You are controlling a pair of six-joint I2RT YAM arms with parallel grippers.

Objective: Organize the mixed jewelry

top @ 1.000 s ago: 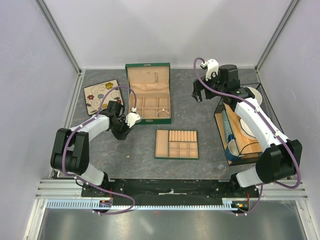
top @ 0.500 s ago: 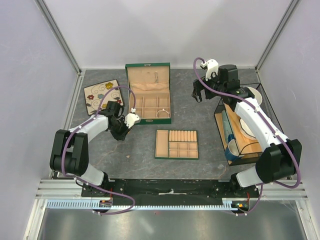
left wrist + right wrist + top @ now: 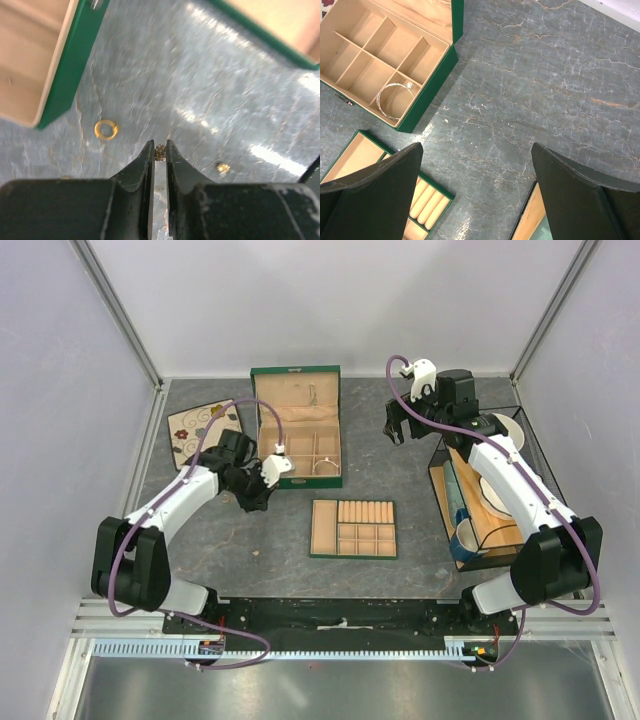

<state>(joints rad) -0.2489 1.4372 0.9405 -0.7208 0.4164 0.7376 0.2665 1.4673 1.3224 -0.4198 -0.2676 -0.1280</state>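
**Four small gold pieces by the box, one bangle inside it**

The left gripper (image 3: 159,144) points down at the grey table (image 3: 225,90), near the front left corner of the green jewelry box (image 3: 431,87). Its jaws are almost together, leaving only a thin slit, and they pinch one tiny beaded gold piece (image 3: 160,152) at their very tips. Whether that piece is clear of the table or resting on it cannot be told.

Three more gold items lie loose on the stone. One is a plain gold ring (image 3: 106,130), to the left of the fingertips and just beside the box's green wall. Another is a small gold bit (image 3: 223,168) to their right, too blurred to make out its shape. That makes four gold pieces in all.

The single silvery bangle (image 3: 395,100) lies flat in the front corner compartment of the open box, filling it nearly wall to wall.

The right gripper (image 3: 476,146) hangs high over bare table to the right of the box, its jaws spread wide with nothing between them.

One flat tan divided tray (image 3: 352,556) lies in front of the box, with a row of ring rolls along its far side. One floral mat (image 3: 203,430) lies to the left of the box.
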